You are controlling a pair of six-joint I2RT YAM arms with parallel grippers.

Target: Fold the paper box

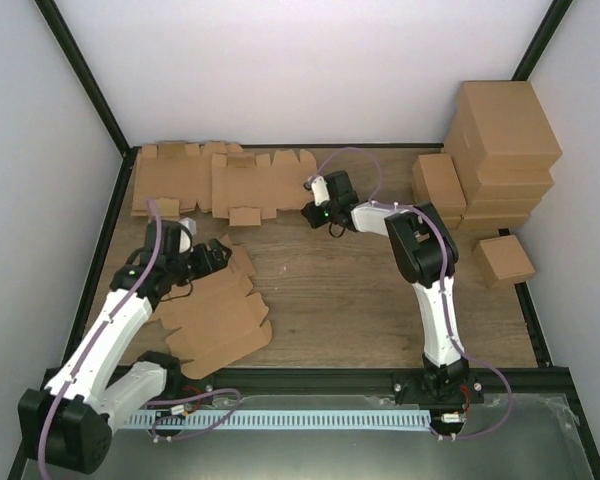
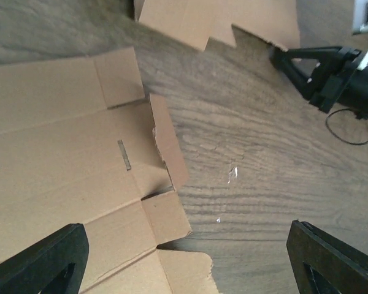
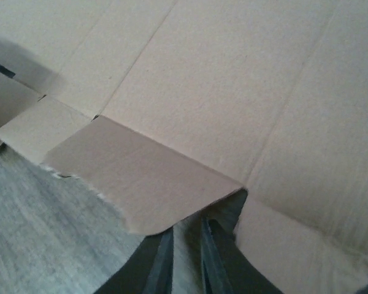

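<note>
Brown cartons stacked well right of paper box.

The paper box is an unfolded brown cardboard die-cut sheet, lying flat and askew on the wooden table. It shows crease lines, tabbed flaps and a narrow slot. It lies nearer than the stack of flat blanks, apart from it.

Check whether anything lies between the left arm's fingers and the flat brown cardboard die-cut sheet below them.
Nothing visible does. The left fingers straddle the edge of the flat brown cardboard die-cut sheet, one over it, one over wooden tabletop.
</note>
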